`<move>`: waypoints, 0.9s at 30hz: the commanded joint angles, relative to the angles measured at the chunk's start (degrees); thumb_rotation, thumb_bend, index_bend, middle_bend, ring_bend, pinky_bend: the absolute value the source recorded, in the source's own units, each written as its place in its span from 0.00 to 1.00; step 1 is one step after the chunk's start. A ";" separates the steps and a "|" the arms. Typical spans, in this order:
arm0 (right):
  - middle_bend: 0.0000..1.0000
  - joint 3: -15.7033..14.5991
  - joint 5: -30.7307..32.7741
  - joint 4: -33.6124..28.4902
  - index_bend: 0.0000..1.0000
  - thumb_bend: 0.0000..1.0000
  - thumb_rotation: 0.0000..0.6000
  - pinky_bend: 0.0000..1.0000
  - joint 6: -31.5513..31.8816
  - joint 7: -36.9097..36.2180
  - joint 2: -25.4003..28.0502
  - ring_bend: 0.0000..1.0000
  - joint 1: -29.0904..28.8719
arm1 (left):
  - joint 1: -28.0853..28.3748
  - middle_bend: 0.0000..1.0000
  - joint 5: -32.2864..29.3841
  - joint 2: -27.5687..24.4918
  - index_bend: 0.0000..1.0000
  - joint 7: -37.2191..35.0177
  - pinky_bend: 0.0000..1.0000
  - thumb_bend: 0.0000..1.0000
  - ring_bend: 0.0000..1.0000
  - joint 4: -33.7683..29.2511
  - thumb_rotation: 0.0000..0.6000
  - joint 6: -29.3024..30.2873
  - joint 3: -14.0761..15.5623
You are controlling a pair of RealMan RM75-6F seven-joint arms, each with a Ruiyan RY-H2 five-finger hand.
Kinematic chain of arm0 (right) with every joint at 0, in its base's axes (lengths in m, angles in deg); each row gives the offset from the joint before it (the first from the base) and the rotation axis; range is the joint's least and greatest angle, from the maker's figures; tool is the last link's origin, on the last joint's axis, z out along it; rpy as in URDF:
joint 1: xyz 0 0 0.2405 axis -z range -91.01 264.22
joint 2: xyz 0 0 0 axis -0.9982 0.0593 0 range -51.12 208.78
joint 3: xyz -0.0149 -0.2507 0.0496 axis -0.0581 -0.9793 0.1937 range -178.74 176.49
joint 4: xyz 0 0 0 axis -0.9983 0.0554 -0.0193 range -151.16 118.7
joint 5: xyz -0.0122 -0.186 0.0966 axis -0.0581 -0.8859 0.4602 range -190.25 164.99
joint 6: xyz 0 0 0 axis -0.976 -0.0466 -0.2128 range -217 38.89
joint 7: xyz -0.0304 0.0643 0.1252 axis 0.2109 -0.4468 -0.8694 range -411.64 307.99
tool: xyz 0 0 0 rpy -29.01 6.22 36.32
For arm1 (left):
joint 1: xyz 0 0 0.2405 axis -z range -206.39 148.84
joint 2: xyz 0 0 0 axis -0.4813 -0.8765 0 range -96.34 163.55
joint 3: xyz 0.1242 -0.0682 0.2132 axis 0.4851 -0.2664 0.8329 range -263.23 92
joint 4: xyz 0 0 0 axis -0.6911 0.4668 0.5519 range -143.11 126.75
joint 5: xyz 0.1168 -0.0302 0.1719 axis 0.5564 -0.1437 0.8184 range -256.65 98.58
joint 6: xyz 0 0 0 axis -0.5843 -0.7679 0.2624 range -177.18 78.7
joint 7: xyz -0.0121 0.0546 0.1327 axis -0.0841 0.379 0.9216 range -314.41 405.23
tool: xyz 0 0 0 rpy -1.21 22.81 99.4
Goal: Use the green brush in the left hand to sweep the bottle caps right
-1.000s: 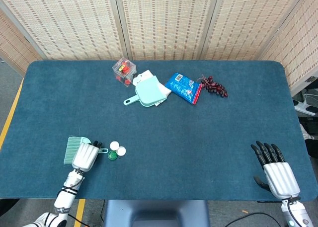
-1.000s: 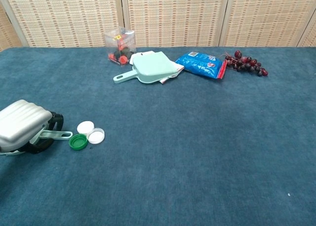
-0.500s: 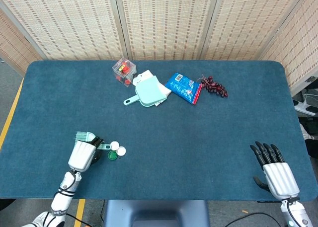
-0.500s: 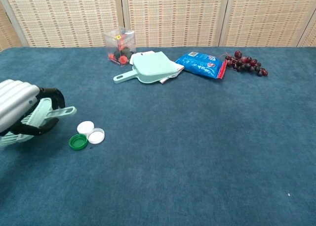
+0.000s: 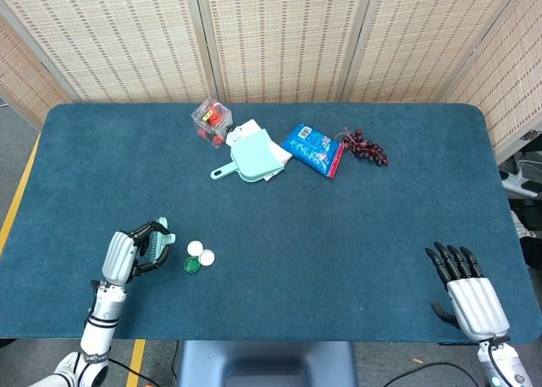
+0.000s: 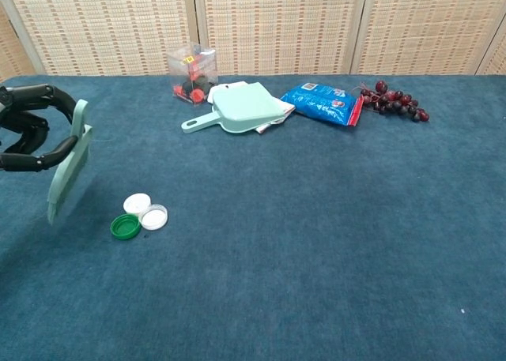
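My left hand (image 5: 127, 253) (image 6: 28, 128) grips the pale green brush (image 6: 69, 162) (image 5: 158, 240) by its top, lifted off the table with the bristle end hanging down, just left of the caps. Three bottle caps lie together on the blue cloth: a green one (image 5: 192, 265) (image 6: 125, 226) and two white ones (image 5: 196, 249) (image 5: 207, 257) (image 6: 137, 203) (image 6: 153, 216). The brush hangs apart from them, not touching. My right hand (image 5: 468, 290) rests at the table's front right, fingers straight and apart, holding nothing; the chest view does not show it.
At the back of the table (image 5: 356, 226) lie a pale green dustpan (image 5: 252, 157) (image 6: 241, 108), a clear box of small toys (image 5: 211, 120) (image 6: 192, 73), a blue snack bag (image 5: 312, 149) (image 6: 322, 102) and a bunch of dark grapes (image 5: 365, 147) (image 6: 394, 100).
My left hand has turned and lifted, swinging the brush from lying flat on the cloth to hanging upright off the table. The caps and my right hand stayed put.
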State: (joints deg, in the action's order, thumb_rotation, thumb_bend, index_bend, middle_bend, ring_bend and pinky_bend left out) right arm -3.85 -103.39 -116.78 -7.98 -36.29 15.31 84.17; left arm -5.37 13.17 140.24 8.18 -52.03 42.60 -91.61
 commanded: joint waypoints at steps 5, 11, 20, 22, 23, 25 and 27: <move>0.00 0.02 -0.09 0.04 0.00 0.19 1.00 0.00 0.28 -0.71 0.31 0.00 0.07 | 0.62 0.92 -0.24 2.43 0.76 -2.03 0.94 0.82 0.84 4.60 1.00 -2.61 1.55; 0.00 -0.05 -0.24 0.12 0.00 0.19 1.00 0.00 0.18 -0.82 0.23 0.00 0.00 | 0.71 0.92 0.16 3.51 0.76 -3.08 0.94 0.82 0.84 4.20 1.00 -3.32 2.70; 0.00 -0.07 -0.26 0.10 0.00 0.19 1.00 0.00 -0.10 -1.46 0.39 0.00 -0.18 | 2.72 0.92 1.45 5.78 0.76 -2.84 0.94 0.82 0.84 2.91 1.00 -4.30 3.59; 0.00 -0.05 -0.23 0.11 0.00 0.19 1.00 0.00 -0.17 -1.71 0.46 0.00 -0.24 | 3.23 0.92 2.06 6.36 0.76 -2.43 0.94 0.82 0.84 2.51 1.00 -4.58 4.09; 0.00 -0.04 -0.26 0.12 0.00 0.19 1.00 0.00 -0.17 -1.93 0.54 0.00 -0.26 | 3.69 0.92 2.38 6.82 0.76 -2.12 0.94 0.82 0.84 2.35 1.00 -4.87 4.28; 0.00 -0.05 -0.34 0.13 0.00 0.19 1.00 0.00 -0.13 -2.23 0.66 0.00 -0.28 | 4.38 0.92 2.67 7.58 0.76 -1.80 0.94 0.82 0.84 2.00 1.00 -5.37 4.38; 0.00 -0.13 -0.52 0.11 0.00 0.19 1.00 0.00 -0.12 -2.62 0.82 0.00 -0.30 | 5.28 0.92 2.89 8.51 0.76 -1.38 0.94 0.82 0.84 1.69 1.00 -6.02 4.32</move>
State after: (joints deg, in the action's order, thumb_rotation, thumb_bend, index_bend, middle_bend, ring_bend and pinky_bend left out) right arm -3.94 -103.83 -116.66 -8.11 -38.79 16.06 83.88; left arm -0.45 15.89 148.39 6.55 -50.12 36.91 -87.32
